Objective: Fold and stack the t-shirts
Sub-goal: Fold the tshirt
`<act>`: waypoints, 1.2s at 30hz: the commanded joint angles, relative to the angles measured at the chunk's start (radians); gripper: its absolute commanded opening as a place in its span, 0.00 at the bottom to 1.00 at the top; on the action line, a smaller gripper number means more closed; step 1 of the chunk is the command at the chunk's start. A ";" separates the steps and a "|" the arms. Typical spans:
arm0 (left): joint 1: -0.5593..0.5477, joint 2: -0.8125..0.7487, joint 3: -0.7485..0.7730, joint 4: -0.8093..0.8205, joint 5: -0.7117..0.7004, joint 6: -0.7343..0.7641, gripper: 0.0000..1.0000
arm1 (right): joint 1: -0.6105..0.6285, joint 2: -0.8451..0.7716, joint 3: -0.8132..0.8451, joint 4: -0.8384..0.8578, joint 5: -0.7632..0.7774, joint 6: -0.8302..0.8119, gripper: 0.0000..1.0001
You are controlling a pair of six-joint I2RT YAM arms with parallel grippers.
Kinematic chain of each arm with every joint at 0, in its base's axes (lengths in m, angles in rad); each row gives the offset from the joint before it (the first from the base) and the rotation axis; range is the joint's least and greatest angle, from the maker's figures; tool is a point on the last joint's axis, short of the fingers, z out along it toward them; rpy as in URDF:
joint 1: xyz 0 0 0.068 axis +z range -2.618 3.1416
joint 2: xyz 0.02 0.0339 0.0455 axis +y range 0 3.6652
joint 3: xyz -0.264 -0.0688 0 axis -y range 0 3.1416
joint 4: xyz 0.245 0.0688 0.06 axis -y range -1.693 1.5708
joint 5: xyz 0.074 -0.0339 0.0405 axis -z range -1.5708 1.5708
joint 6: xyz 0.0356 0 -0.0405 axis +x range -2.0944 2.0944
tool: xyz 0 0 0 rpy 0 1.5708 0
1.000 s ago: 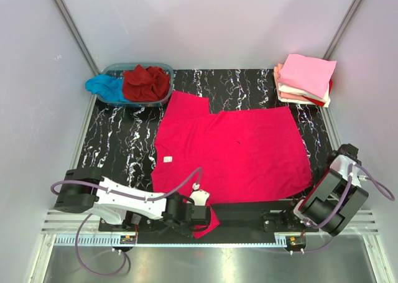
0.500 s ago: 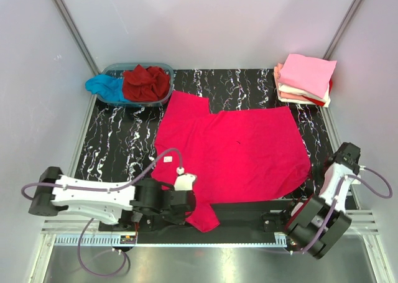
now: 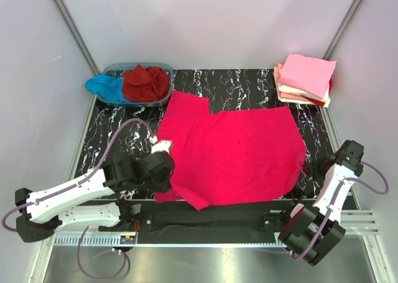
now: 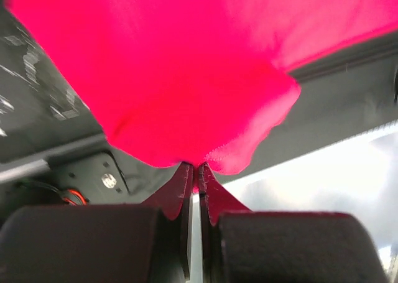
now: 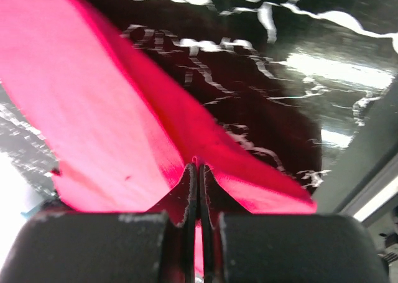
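Observation:
A bright pinkish-red t-shirt [image 3: 233, 149] lies spread on the black marbled table [image 3: 124, 140]. My left gripper [image 3: 166, 171] is shut on the shirt's near left edge; the left wrist view shows its jaws [image 4: 196, 171] pinching the cloth [image 4: 186, 78] lifted off the table. My right gripper [image 3: 309, 166] is shut on the shirt's right edge; in the right wrist view [image 5: 198, 168] the cloth [image 5: 93, 109] rises in a fold from the jaws. A dark red t-shirt [image 3: 146, 82] and a turquoise one [image 3: 106, 87] lie in and over the tub. Folded pale pink and white shirts [image 3: 306, 78] are stacked at the back right.
A clear blue-tinted tub [image 3: 165, 93] stands at the back left corner. Metal frame rails [image 3: 74, 31] run along the white walls. A silver rail [image 3: 205, 241] borders the table's near edge.
My left gripper has swung up and left from the near edge, carrying the shirt's near corner with it. My right arm has risen and pulled the right edge inward.

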 commanded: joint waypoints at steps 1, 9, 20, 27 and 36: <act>0.125 0.039 0.077 0.032 0.026 0.185 0.00 | 0.003 0.032 0.112 0.013 -0.060 -0.016 0.00; 0.402 0.196 0.226 0.079 0.093 0.443 0.00 | 0.005 0.121 0.163 0.062 -0.096 0.022 0.00; 0.616 0.366 0.358 0.119 0.182 0.599 0.00 | 0.024 0.254 0.209 0.160 -0.082 0.057 0.00; 0.688 0.432 0.396 0.141 0.198 0.636 0.00 | 0.070 0.354 0.233 0.208 -0.047 0.084 0.00; 0.743 0.509 0.427 0.170 0.187 0.668 0.00 | 0.077 0.572 0.304 0.191 -0.010 0.077 0.00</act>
